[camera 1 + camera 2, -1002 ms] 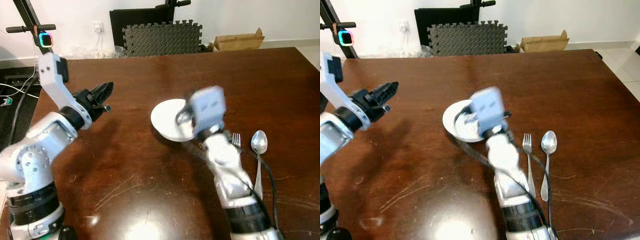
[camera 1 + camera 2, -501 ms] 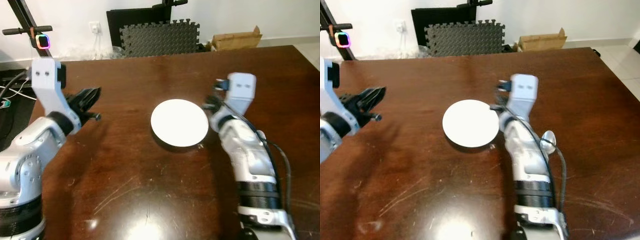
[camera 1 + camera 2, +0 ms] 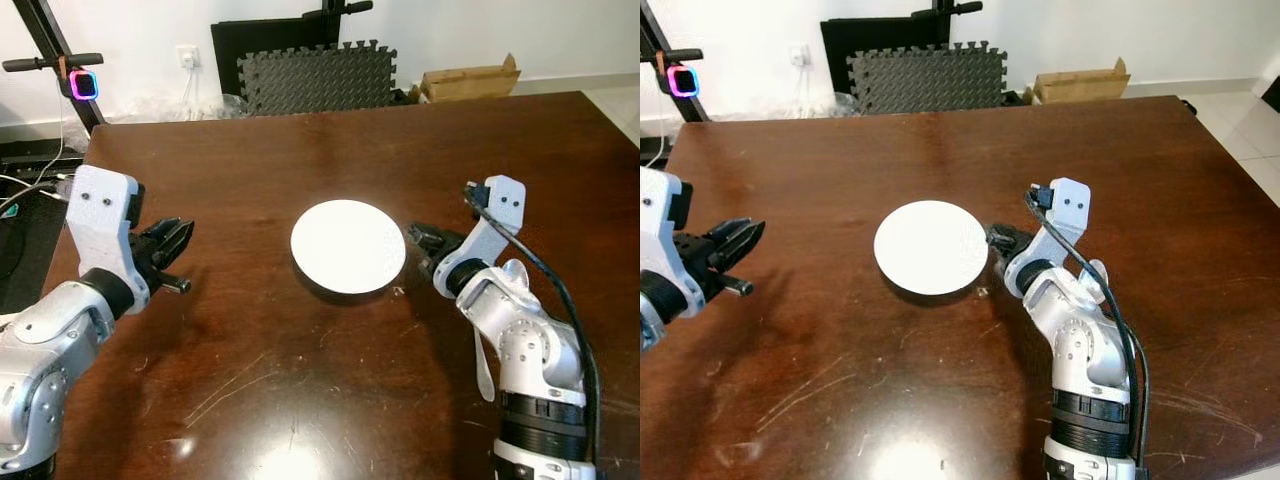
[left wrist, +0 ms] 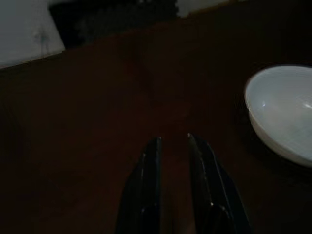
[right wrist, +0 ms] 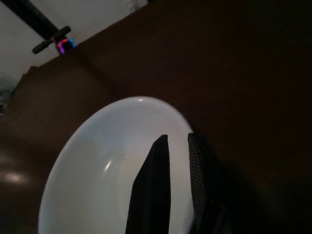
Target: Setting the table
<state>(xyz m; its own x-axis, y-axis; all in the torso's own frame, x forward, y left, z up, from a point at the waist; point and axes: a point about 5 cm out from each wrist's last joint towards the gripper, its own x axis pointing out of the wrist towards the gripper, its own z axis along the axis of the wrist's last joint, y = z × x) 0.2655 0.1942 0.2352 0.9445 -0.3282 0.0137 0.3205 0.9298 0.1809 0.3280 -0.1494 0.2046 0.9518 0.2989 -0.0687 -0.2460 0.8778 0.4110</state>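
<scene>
- Where the dark wooden table point(image 3: 300, 400) spreads before the robot, a white bowl stands near its middle, nothing in it.
- The right gripper point(image 3: 424, 240) hangs just beside the bowl's right edge, pointing at it; in the right wrist view its jaws stand a narrow gap apart, over the bowl's rim, clamped on nothing.
- A spoon point(image 3: 516, 272) lies on the table on the right, partly hidden behind the right arm (only its bowl and a stretch of handle can be seen).
- The left gripper point(image 3: 172, 243) is held above the table's left side, well apart from the bowl; its jaws are slightly apart and empty.
- Behind the table, grey foam mats point(image 3: 316, 75) lean against the wall, with a cardboard box point(image 3: 468, 80) on the floor beside them.
</scene>
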